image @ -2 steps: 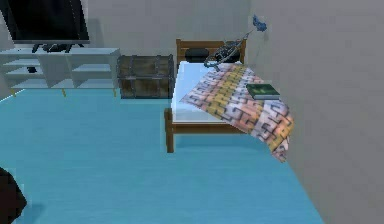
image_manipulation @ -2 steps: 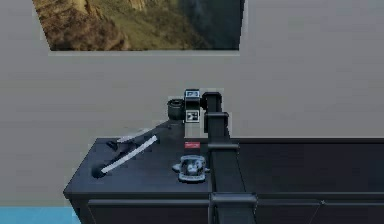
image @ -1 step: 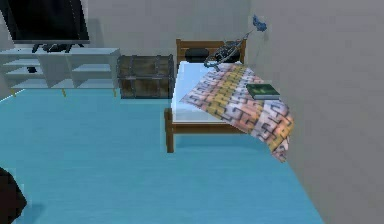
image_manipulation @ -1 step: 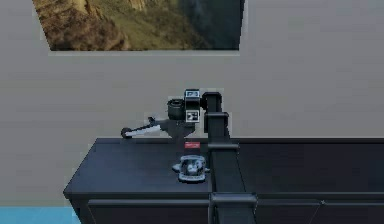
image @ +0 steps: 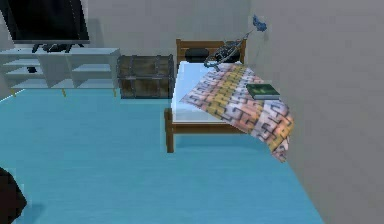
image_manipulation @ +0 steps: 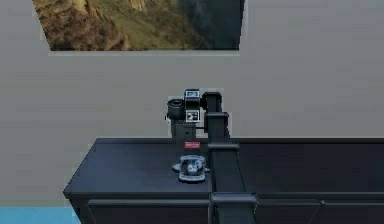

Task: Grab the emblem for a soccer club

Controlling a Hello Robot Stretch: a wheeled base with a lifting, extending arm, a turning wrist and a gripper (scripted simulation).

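Observation:
In the arm side view a small round grey-blue thing (image_manipulation: pixel 192 170) lies on a dark tabletop (image_manipulation: pixel 130 165), with a small red bit (image_manipulation: pixel 192 146) just behind it. Whether either is the emblem is too small to tell. My arm rises as a dark bar over the tabletop just right of these things. My gripper (image_manipulation: pixel 176 108) stands at its far end, above them, against the grey wall. Its fingers are hard to make out, so I cannot tell whether it holds anything.
A large landscape picture (image_manipulation: pixel 140 24) hangs on the wall above the table. The forward view has a bed (image: pixel 205 100) with a patterned quilt (image: pixel 245 105) and a green book (image: pixel 263 91), a dark crate (image: pixel 146 76), white shelves (image: pixel 60 68) under a television (image: pixel 42 20), and blue floor (image: pixel 100 160).

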